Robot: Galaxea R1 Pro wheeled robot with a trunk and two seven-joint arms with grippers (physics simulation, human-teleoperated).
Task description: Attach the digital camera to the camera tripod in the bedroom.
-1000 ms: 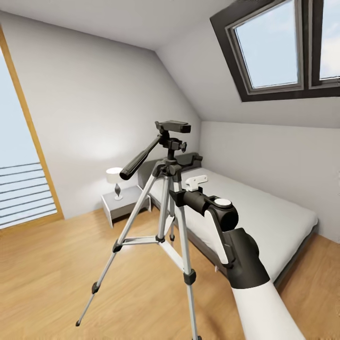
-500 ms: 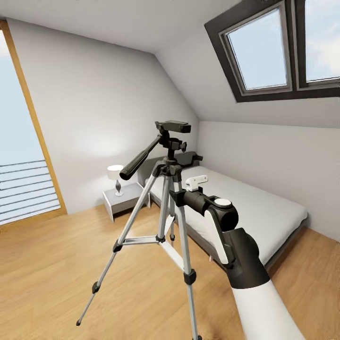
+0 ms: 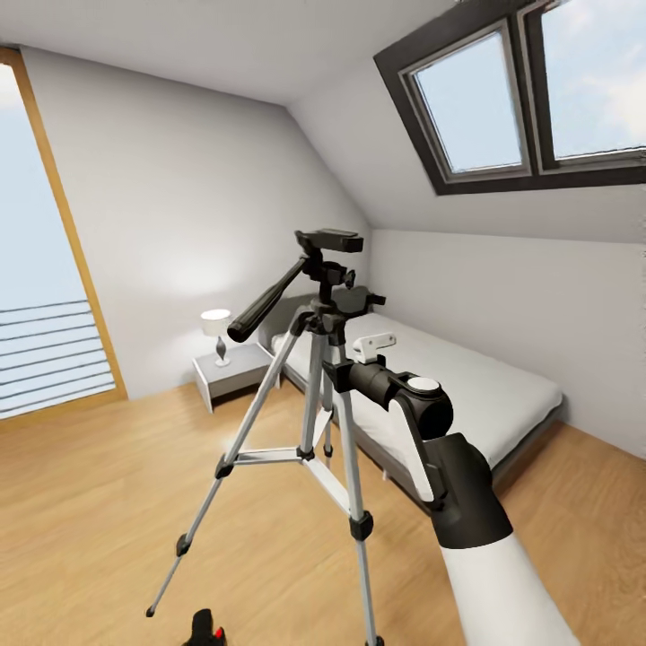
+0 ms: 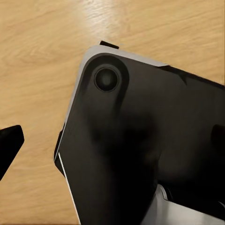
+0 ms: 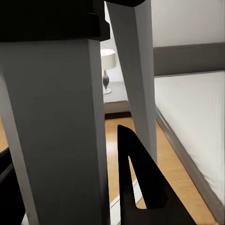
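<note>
– Jaws of each gripper: how are they shown?
– Those of the right gripper (image 5: 70, 187) are seen clenched on a silver leg of the camera tripod (image 3: 316, 359), just below its black head. For the left gripper (image 4: 112, 140), one black fingertip (image 4: 9, 143) is seen apart from a black body with a round recess; whether anything is grasped cannot be told.
– Where is the digital camera (image 3: 206, 628) located?
– It is shown at the head view's lower edge, low over the wood floor (image 3: 108, 484), near the tripod's feet.
– What is seen beyond?
– A white bed (image 3: 467, 386) is placed behind the tripod, then a nightstand (image 3: 229, 372) carrying a lamp (image 3: 215, 325), with skylights (image 3: 502, 99) set into the sloped ceiling.
</note>
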